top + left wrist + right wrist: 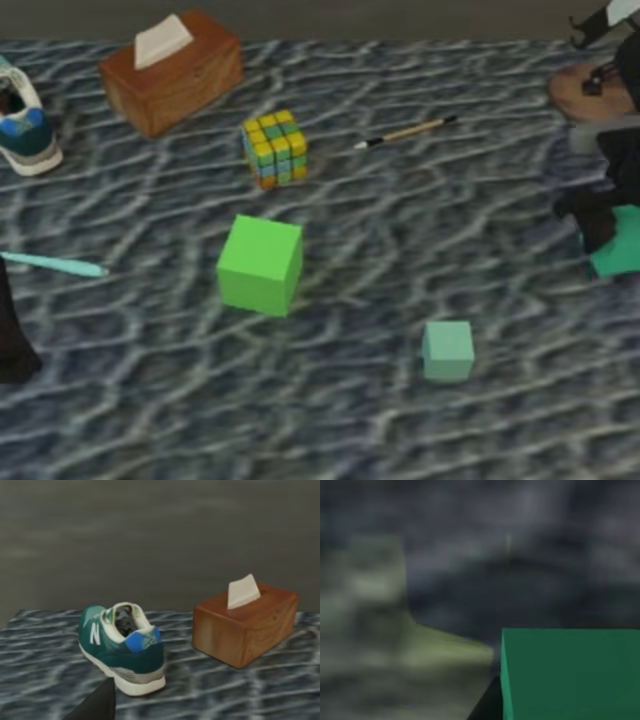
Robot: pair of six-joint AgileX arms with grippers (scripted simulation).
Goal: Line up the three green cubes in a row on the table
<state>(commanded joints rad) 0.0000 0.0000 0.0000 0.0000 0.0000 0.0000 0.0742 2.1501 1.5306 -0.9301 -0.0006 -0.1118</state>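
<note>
Right gripper [603,232] sits at the table's right edge, down over the medium emerald-green cube [622,256], which peeks out from under the dark fingers; from where I stand I cannot tell whether the fingers are clamped on it or merely around it. The right wrist view shows that same emerald face [570,672] close up, filling the corner of the picture, with the rest blurred.

Near the middle of the dark blue-grey table with pale wavy net-like lines [400,420] stands the large bright lime-green cube [260,264], alone and untouched. The small pale mint-green cube [447,350] rests nearer the front and to the right of it, well apart from both other cubes. The three do not form a row.

Just behind the lime cube sits a yellow-green-blue chequered puzzle cube [275,148], and to its right lies a thin wooden paintbrush with a dark tip [405,131]. A brown wooden tissue box with a white tissue poking out [172,72] stands at the back left, with a teal and white sneaker [24,125] at the left edge. A pale turquoise stick-like object [55,264] lies on the left side. A brown rounded object [585,92] sits at the back right, partly hidden by the right arm.

Left gripper [12,345] is parked at the left edge, its fingers not readable.
</note>
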